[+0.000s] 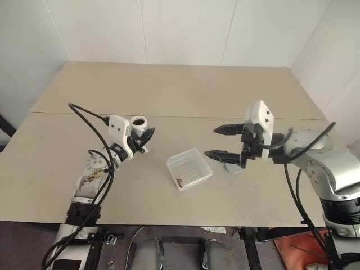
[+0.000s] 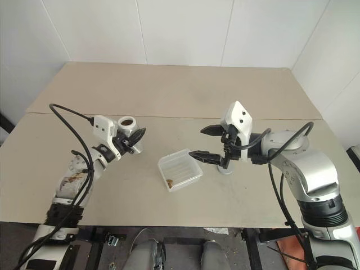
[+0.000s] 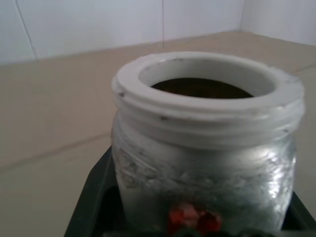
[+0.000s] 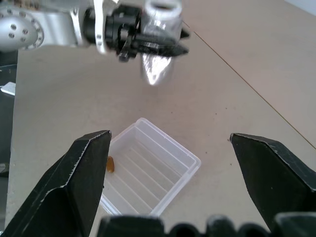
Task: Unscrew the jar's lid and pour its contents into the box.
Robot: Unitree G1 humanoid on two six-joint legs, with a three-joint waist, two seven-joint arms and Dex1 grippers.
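Two arms show in the head views over a beige worktop (image 1: 169, 84). We note the left gripper (image 1: 143, 139) with fingers pinching the jar (image 1: 138, 125), held upright above the worktop, mouth open, lid off. The box (image 1: 189, 169) lies on the worktop between the arms, a brown bit (image 1: 179, 181) in its near corner. The right gripper (image 1: 219, 142) hovers just beside the box, fingers spread wide, nothing between them. The lid (image 1: 232, 167) rests on the worktop under the right gripper.

Left wrist view: we see the jar (image 3: 205, 148) close up, white threaded rim bare, dark contents (image 3: 197, 88) inside, a trace of red label low down.

Right wrist view: fingers (image 4: 74, 182) spread apart; box (image 4: 153, 173) lies beyond them, brown bit (image 4: 111, 164) at one edge. Farther off, the left gripper (image 4: 168, 47) grips the jar (image 4: 159, 64).
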